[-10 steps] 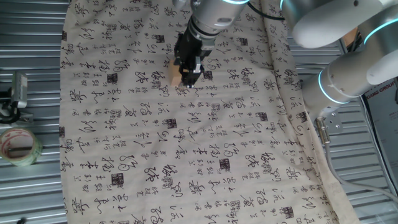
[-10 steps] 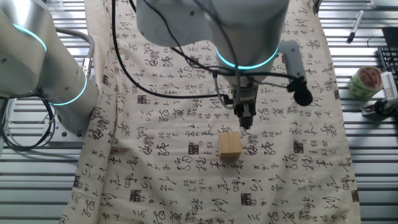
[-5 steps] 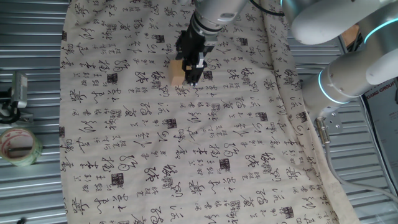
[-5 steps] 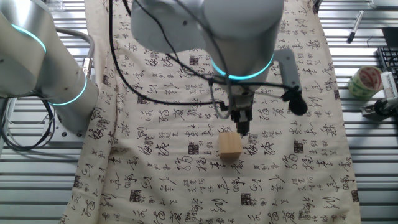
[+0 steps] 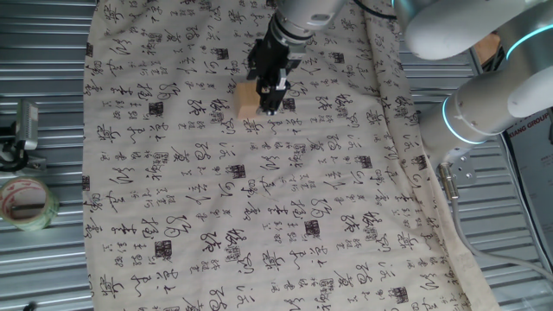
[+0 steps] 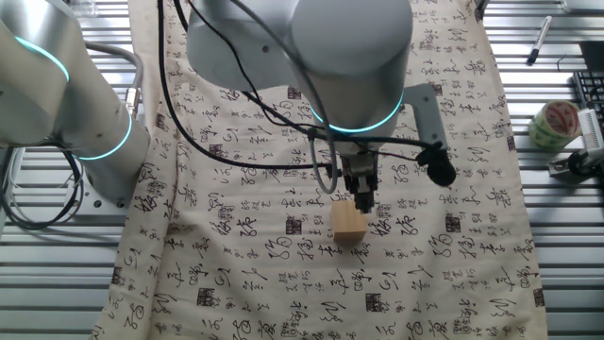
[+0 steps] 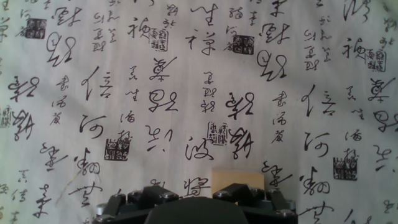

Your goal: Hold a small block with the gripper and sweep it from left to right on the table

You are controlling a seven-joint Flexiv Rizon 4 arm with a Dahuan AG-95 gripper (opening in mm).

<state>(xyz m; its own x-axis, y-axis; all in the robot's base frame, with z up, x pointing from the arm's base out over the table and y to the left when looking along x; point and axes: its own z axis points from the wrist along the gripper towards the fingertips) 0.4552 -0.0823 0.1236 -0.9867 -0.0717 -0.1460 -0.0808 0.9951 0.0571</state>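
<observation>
The small block [image 6: 349,224], a pale tan cube, rests on the calligraphy cloth that covers the table [image 6: 557,283]. My gripper [image 6: 363,200] hangs well above the table with the narrow black fingers close together and nothing between them. In one fixed view the gripper [image 5: 270,97] appears right beside the small block [image 5: 247,100], at its right side. The hand view shows the small block [image 7: 237,179] at the bottom edge, partly behind the black gripper [image 7: 193,208] body, whose fingertips are hidden.
A roll of tape [image 5: 26,203] and a clip [image 5: 24,130] lie on the ribbed metal left of the cloth. The same tape roll [image 6: 553,123] and a pen [image 6: 538,40] show in the other fixed view. The arm's base [image 5: 492,104] stands by the cloth's edge.
The gripper has moved closer to the block and now hangs well above the table, not touching the block. The block has stayed where it was.
</observation>
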